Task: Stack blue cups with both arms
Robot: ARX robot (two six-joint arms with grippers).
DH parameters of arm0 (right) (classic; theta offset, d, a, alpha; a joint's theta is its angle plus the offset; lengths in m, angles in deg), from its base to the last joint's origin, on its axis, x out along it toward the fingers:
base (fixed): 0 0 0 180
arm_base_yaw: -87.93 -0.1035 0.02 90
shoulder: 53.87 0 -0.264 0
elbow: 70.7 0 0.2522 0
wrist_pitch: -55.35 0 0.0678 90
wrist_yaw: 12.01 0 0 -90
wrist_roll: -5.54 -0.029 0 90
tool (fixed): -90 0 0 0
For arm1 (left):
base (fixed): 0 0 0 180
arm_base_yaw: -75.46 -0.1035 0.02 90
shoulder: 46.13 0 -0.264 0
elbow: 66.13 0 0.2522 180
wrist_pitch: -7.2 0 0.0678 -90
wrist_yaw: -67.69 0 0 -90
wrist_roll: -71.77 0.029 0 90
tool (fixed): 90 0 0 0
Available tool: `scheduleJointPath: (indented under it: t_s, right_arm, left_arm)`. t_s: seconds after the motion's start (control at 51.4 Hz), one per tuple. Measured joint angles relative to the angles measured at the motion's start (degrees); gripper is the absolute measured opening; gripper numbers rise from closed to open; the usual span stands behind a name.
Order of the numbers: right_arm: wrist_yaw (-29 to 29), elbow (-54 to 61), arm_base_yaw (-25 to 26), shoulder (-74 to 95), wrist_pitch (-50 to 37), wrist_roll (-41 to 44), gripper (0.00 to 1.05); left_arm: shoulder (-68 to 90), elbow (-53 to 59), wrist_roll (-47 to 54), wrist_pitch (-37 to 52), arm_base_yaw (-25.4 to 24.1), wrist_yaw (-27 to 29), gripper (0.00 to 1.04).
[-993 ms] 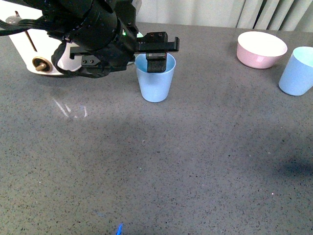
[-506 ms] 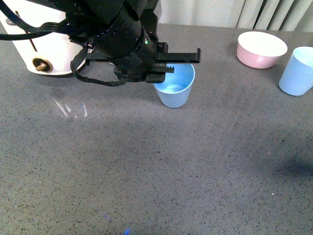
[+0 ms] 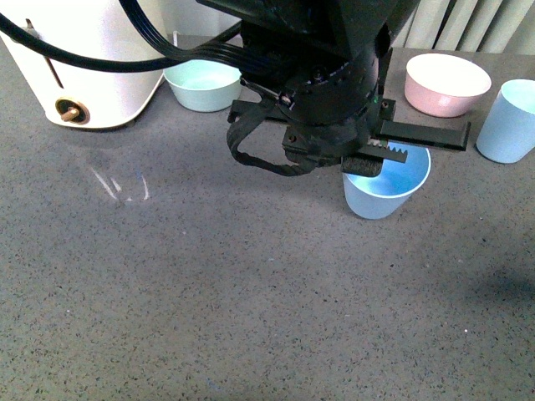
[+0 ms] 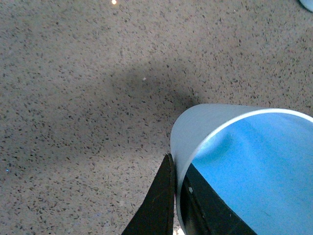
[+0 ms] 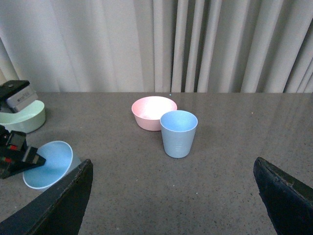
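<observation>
Since my left gripper (image 3: pixel 398 144) pinches just the rim of the tilted light blue plastic tumbler (image 3: pixel 376 200), it could slip; right gripper (image 5: pixel 173 166) gapes empty.

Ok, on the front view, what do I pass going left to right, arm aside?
Left to right: white appliance → green bowl → tilted blue cup → pink bowl → upright blue cup.
</observation>
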Motion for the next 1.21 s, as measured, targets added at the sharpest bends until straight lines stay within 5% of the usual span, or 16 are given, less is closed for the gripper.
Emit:
scheduleJointPath:
  t_s: [0.292,0.448,0.818,1.071,1.168,1.207]
  right_arm:
    - [0.0,0.0,0.0,0.0,0.0,0.0,0.96]
    - [0.0,0.0,0.0,0.0,0.0,0.0,0.96]
    - [0.0,0.0,0.0,0.0,0.0,0.0,0.96]
    - [0.0,0.0,0.0,0.0,0.0,0.0,0.96]
    - [0.07,0.0,0.0,0.0,0.0,0.0,0.96]
    - [0.04,0.0,0.0,0.0,0.0,0.0,0.96]
  left_arm:
    - [1.49,-0.74,-0.15,-0.76,1.9,0.28,0.05]
    - [1.64,-1.38,-0.17,-0.76,2.25,0.04,0.25]
    - [-2.97,0.55,-0.9,2.12,1.49,-0.7,0.98]
    - [-21.44,14.01,-3.3,14.08,-5.29,-3.48,0.96]
    - [-27.98,28.46,7.96,43.1,-7.72,22.14,0.75]
    - [-30.29,33.57,11.1,49.75,-9.07,25.66,0.68]
